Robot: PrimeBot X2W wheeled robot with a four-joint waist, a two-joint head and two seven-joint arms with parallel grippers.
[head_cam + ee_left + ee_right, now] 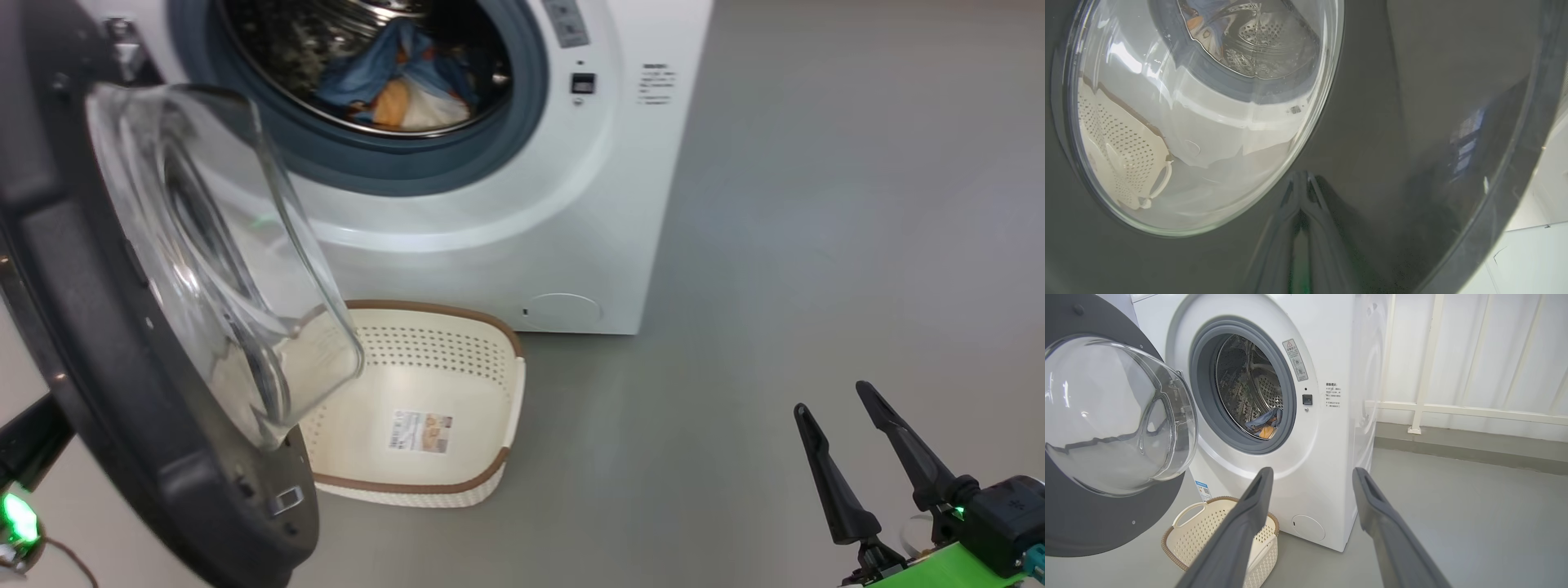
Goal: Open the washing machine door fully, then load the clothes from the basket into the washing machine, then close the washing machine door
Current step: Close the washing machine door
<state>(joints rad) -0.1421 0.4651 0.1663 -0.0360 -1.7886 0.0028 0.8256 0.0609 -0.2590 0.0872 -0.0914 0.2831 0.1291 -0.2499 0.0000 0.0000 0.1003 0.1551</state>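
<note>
While its jaws are closed, the left tool (1300,222) touches the door (1412,102) rim.

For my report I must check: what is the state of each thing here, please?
washing machine door: open, swung out
clothes: inside the washing machine
basket: empty
left hand: shut, at the door's outer face
right hand: open, empty

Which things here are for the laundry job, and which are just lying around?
For the job: big white front-loading washing machine; its round black-rimmed glass door, open; blue and orange clothes in the steel drum; empty cream plastic basket with brown rim.
Just there: white railing by the wall; grey floor.
</note>
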